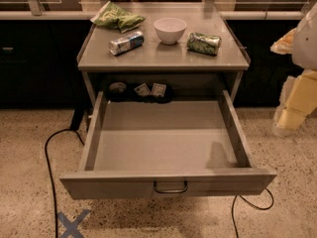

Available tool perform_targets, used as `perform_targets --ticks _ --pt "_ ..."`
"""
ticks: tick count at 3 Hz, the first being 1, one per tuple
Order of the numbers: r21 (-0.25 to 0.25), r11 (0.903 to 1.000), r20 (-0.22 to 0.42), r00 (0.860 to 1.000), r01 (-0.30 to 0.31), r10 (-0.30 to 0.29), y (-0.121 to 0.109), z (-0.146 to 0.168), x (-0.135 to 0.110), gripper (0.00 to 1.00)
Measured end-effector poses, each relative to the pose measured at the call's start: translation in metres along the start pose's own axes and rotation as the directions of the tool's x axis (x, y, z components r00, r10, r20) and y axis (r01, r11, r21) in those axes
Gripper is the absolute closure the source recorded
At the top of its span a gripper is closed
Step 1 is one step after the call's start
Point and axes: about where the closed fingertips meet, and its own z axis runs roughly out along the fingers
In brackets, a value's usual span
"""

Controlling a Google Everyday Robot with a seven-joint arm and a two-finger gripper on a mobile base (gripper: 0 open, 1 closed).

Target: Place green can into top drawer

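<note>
The green can (203,43) lies on its side on the cabinet top (163,58), just right of the white bowl (170,29). The top drawer (114,186) is pulled fully out toward me, and nothing lies on its floor. Its dark loop handle (170,187) is at the centre of the front panel. My gripper (292,108) hangs at the right edge of the view, outside the drawer's right wall, below and to the right of the can. It touches nothing.
A silver-and-blue can (126,42) lies left of the bowl, with a green chip bag (116,18) behind it. Small dark items (143,90) sit in the gap behind the drawer. Black cables (52,152) run over the floor on both sides. A blue tape cross (72,224) marks the floor.
</note>
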Motion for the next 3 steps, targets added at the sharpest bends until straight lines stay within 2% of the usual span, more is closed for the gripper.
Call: perform_targets --ticks 1,2,3 --pt "0.000 1.0000 0.000 1.000 0.000 0.000 0.000 0.000 0.000 0.00" --pt "-0.007 0.9999 0.012 1.000 0.009 -0.009 -0.011 0.011 -0.006 0.00" --pt "-0.013 0.9991 -0.003 0.999 0.041 -0.041 -0.040 0.033 -0.013 0.00"
